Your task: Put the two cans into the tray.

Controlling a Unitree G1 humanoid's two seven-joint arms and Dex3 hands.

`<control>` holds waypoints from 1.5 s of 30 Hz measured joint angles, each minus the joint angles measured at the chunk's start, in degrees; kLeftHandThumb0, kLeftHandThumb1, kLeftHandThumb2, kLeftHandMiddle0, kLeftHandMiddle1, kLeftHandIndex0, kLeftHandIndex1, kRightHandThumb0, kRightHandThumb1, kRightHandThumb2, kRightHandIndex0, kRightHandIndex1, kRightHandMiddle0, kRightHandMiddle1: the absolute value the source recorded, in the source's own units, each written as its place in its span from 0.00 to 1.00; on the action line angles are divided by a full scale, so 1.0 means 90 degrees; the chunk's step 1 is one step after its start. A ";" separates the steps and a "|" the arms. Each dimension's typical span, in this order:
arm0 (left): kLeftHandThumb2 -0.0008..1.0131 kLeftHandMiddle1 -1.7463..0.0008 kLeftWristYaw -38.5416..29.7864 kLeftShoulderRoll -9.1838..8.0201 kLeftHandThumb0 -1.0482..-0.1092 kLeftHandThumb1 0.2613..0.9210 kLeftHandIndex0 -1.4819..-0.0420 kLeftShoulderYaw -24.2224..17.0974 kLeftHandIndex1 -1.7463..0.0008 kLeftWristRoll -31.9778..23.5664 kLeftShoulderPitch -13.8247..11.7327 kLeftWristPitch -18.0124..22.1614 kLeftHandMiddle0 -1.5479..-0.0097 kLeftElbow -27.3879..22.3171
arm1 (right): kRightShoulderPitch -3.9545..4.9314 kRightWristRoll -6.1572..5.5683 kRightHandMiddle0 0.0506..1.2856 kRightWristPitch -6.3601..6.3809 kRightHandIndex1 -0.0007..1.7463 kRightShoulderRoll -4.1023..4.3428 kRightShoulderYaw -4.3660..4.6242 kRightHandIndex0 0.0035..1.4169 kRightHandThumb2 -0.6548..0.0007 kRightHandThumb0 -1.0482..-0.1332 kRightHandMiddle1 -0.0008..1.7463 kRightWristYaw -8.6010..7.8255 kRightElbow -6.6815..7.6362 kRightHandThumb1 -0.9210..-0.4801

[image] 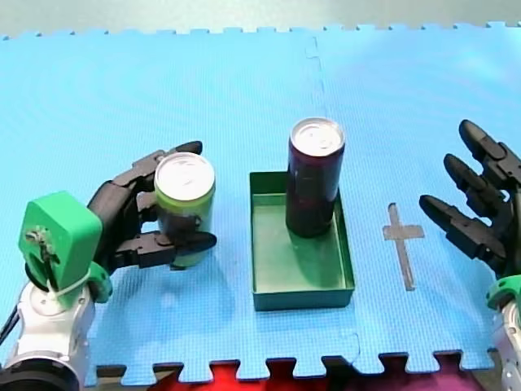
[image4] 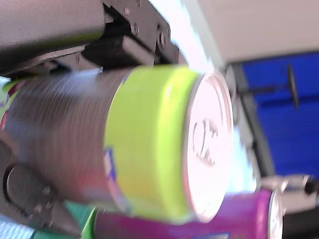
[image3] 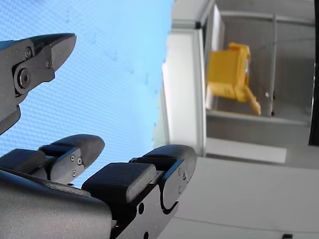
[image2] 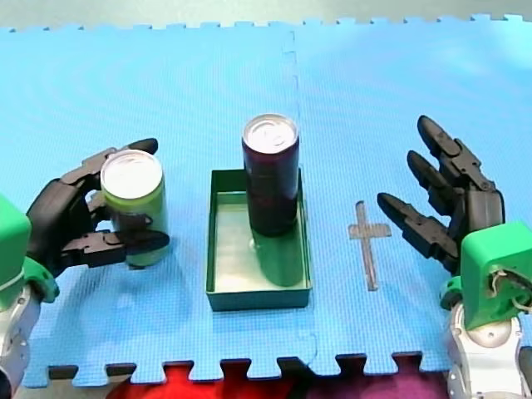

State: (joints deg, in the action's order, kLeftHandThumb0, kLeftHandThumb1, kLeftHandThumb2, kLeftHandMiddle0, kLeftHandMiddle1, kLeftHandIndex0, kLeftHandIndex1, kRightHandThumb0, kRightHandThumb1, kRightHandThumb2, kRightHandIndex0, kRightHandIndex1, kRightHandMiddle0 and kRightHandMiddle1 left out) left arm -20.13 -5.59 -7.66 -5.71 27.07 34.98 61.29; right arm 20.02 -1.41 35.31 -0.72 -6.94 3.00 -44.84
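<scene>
A green can (image: 185, 208) stands upright on the blue mat, left of the green tray (image: 301, 287). My left hand (image: 155, 220) is curled around it, fingers on both sides; the second wrist view shows this can (image4: 149, 144) in the grasp. A tall dark purple can (image: 314, 175) stands upright inside the tray at its far end, and it is the purple can (image4: 199, 224) in the second wrist view. My right hand (image: 476, 204) hovers at the right of the mat, holding nothing.
A grey cross mark (image: 403, 240) lies on the blue foam mat (image: 244, 98) between the tray and my right hand. The mat's jigsaw front edge (image: 269, 366) runs close below the tray.
</scene>
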 measured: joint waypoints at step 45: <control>0.00 0.99 0.1574 0.1002 0.71 0.70 0.16 -0.0444 1.00 0.0004 -0.0814 0.0311 0.13 -0.1908 | -0.0117 0.0008 0.41 -0.0128 0.00 -0.0106 0.0001 0.42 1.00 0.35 0.00 0.0040 0.0129 0.48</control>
State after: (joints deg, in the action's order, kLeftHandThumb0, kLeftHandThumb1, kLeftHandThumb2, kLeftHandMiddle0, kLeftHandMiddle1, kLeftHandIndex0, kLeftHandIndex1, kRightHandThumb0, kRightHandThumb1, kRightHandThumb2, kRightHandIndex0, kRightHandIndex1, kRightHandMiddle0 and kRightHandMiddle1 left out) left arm -5.97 3.43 -11.65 -5.68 19.75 37.78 44.12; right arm 18.97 -1.34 34.16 -1.67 -6.93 3.37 -43.68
